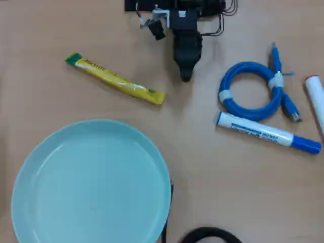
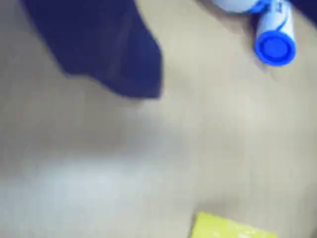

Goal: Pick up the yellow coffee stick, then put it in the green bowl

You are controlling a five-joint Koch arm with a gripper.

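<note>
The stick lies flat on the desk, slanted, just beyond the bowl's far rim in the overhead view. The claw hangs above the desk to the stick's right, holding nothing; it is open. Likely risks: the thin foil slipping from a shallow pinch, or the reach straying toward the marker and cable farther right.
</note>
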